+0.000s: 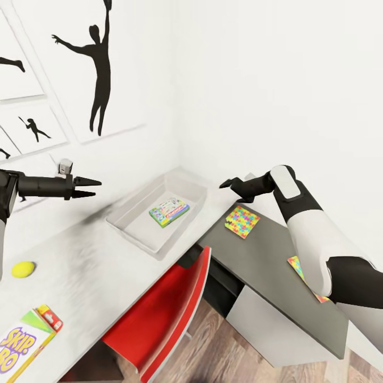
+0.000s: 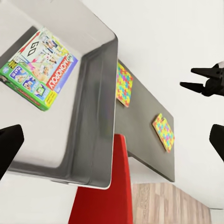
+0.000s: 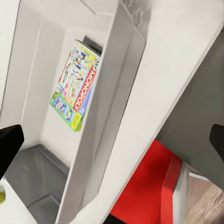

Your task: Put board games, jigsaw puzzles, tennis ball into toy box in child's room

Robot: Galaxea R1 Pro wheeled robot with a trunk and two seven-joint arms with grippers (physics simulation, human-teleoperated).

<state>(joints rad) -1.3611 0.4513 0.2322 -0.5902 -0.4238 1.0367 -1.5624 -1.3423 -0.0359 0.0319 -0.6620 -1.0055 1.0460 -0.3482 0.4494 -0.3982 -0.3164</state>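
Observation:
The light grey toy box stands on the white table near the wall corner. One pale green board game lies flat inside it, also seen as the board game and the board game in the wrist views. My left gripper hovers open and empty left of the box. To the right of the box my right gripper is open and empty too. Two jigsaw puzzles lie on the dark side unit, the nearer one partly under my right arm. The tennis ball and the SKIP-BO board game rest at the table's near left.
A red chair is tucked under the table in front of the toy box. White walls close in, with framed dancer prints on the left one and the right one plain. Wooden floor shows below the side unit.

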